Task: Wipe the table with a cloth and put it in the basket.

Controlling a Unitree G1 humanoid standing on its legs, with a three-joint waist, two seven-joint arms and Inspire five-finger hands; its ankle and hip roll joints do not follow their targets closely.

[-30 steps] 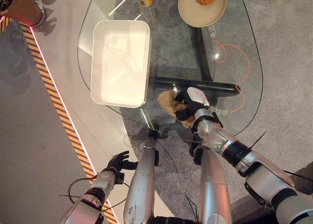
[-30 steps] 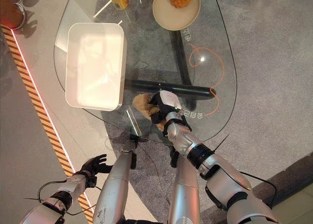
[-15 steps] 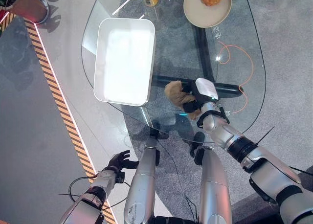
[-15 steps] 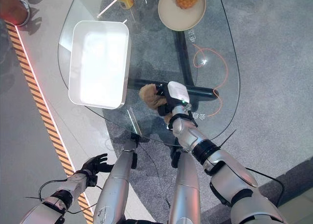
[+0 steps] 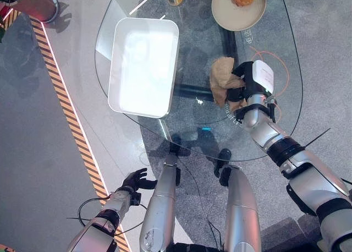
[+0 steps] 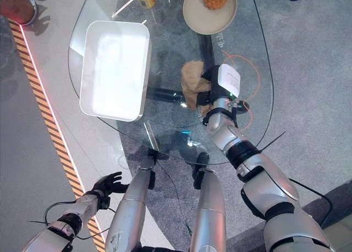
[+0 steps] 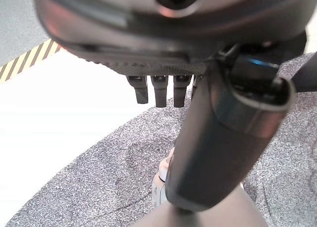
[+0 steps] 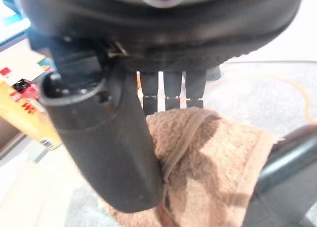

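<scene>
One right hand (image 5: 250,84) holds the tan cloth (image 5: 223,78) in curled fingers above the glass table (image 5: 192,59).

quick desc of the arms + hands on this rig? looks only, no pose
Both arms are silver-grey metal shells with black bands at the joints. Each ends in a dark hand. The right hand has a white rectangular cover on its back; the left hand is all black, with a dark wrist cuff.
</scene>
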